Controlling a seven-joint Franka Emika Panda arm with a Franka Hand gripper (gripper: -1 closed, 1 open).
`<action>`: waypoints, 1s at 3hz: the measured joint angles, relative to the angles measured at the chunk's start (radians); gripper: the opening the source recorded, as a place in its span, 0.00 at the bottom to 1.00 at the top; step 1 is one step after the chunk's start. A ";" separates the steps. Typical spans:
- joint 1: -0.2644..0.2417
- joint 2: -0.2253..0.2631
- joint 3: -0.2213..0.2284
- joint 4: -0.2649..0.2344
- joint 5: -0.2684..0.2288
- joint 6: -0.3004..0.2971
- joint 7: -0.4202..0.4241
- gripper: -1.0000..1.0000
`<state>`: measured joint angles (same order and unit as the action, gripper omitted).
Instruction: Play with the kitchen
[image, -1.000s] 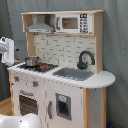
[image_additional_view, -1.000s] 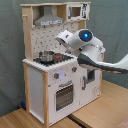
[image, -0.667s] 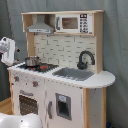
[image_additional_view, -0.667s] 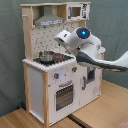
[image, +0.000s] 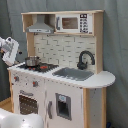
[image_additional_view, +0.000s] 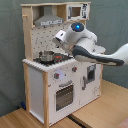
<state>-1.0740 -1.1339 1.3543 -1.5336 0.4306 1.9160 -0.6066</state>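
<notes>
Just in front of the hob (image: 40, 66) of the kitchen (image: 75, 95), tool (image_additional_view: 59, 42) state unclear from my feeds; I'd descend slowly toward the pot (image_additional_view: 46, 56).

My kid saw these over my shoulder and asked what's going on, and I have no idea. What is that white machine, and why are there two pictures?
The white machine is a robot arm. Both pictures show the same moment from two cameras standing off the arm, looking from different sides. It reaches toward a child-size toy kitchen made of white panels and light wood. On the hob sits a small metal pot; beside it are a sink and a black faucet. The arm's end hangs beside the hob, near the pot. It doesn't appear to be holding anything.
</notes>
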 joint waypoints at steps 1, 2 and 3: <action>-0.047 0.054 0.029 0.044 0.029 -0.070 -0.022 1.00; -0.103 0.121 0.064 0.074 0.054 -0.114 -0.055 1.00; -0.164 0.177 0.123 0.107 0.067 -0.123 -0.076 1.00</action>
<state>-1.2381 -0.9570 1.4776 -1.4266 0.4975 1.7930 -0.6824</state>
